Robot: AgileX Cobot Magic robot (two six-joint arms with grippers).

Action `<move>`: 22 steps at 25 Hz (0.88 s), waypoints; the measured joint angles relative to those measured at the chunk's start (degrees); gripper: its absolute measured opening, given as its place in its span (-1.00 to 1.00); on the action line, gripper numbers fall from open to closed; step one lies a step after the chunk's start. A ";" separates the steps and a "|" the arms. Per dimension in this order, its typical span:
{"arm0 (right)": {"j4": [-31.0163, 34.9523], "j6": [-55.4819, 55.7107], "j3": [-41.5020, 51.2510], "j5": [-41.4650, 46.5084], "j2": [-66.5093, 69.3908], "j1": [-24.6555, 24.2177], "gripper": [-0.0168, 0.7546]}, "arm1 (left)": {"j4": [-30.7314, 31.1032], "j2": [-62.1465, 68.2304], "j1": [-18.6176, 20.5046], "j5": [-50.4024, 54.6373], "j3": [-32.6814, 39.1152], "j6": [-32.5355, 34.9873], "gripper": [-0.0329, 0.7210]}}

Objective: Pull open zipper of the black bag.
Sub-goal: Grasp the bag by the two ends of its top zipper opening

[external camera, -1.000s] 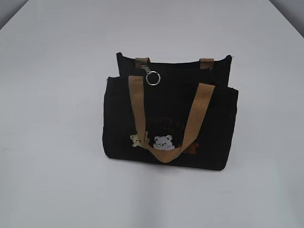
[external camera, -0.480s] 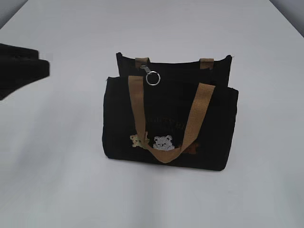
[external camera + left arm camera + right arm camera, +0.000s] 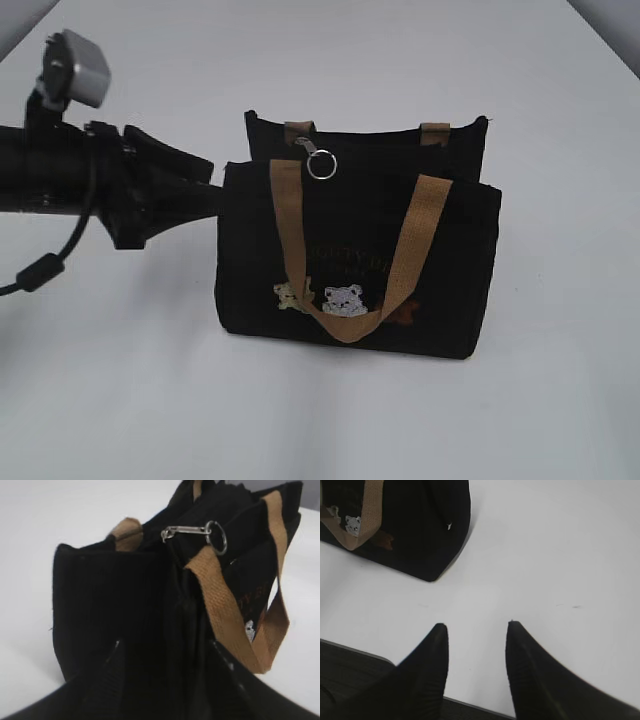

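Standing upright mid-counter, bag with zipper ring atop, near its left end. Left gripper at the bag's left end, jaws parted, holding nothing. Right gripper apart over bare counter, jaws parted, empty.

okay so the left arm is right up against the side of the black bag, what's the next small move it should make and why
Probably close the left gripper on the near end of the black bag to steady it. Its open fingers straddle the bag's end seam, while the ring pull lies untouched on top and the zipper looks closed. The right gripper hangs open over bare table, free to come for the ring.
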 joint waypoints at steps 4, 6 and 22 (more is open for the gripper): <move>2.52 -0.46 0.00 0.00 0.00 0.00 -0.16 | -0.13 3.55 -4.63 -5.75 -2.73 0.27 0.14; 4.77 -2.66 -0.08 0.00 1.32 -0.01 -0.16 | -0.38 5.23 -6.38 -6.55 -3.91 0.27 -0.07; 48.44 -67.80 -22.34 -18.69 71.19 0.59 -0.16 | -0.60 5.91 -8.05 -7.70 -4.16 0.22 -0.74</move>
